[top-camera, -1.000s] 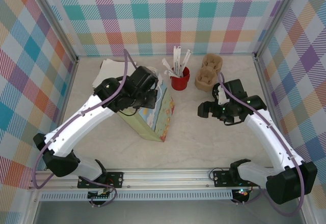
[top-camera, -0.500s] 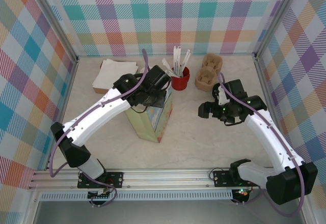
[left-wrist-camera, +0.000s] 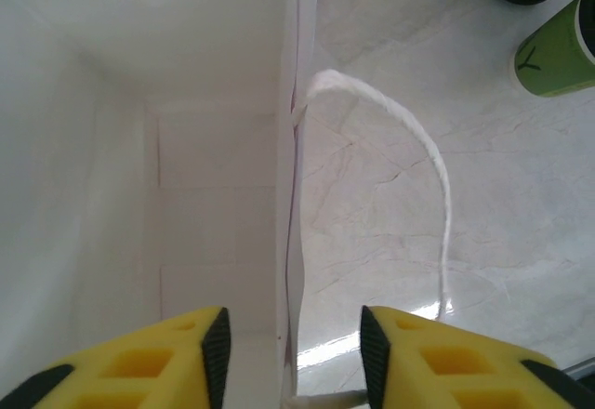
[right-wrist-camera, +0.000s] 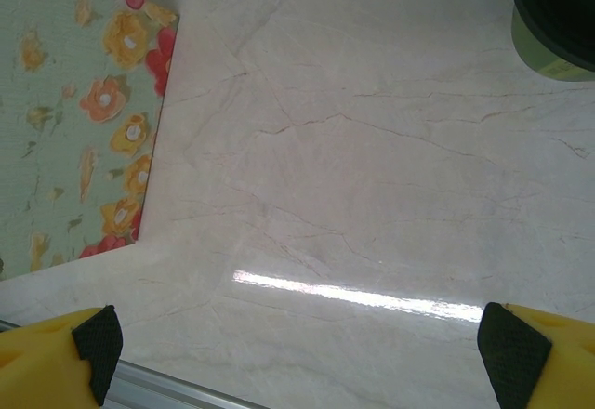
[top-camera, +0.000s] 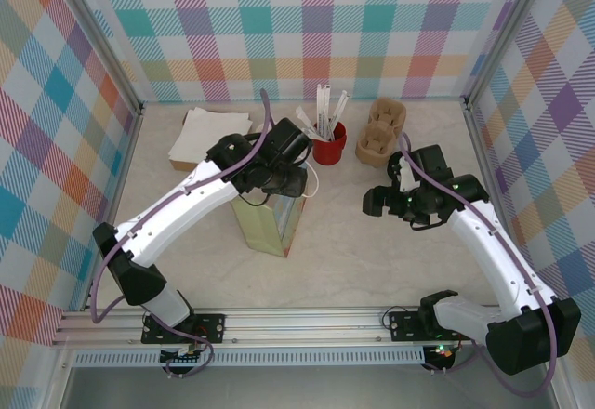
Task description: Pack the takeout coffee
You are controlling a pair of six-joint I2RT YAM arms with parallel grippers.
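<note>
Item: left gripper [left-wrist-camera: 293,358]. We logged its jaws apart, astride the wall of the paper bag [left-wrist-camera: 214,204] without pinching it, with the rope handle [left-wrist-camera: 409,139] looping just to its right.
Item: right gripper [right-wrist-camera: 297,344]. Its jaws stood wide and empty above the bare worktop [right-wrist-camera: 353,167].
Item: takeout coffee [right-wrist-camera: 556,14]. It stood lidded on the worktop, ahead and right of the right gripper, off its centre line.
Risks, as we judged them: the unheld bag could sag or tip, an off-centre grasp could knock the cup over, and the handle could snag.

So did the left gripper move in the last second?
Yes. In the top view the left gripper shifted right, toward the red cup of stirrers, whose place is unchanged.
</note>
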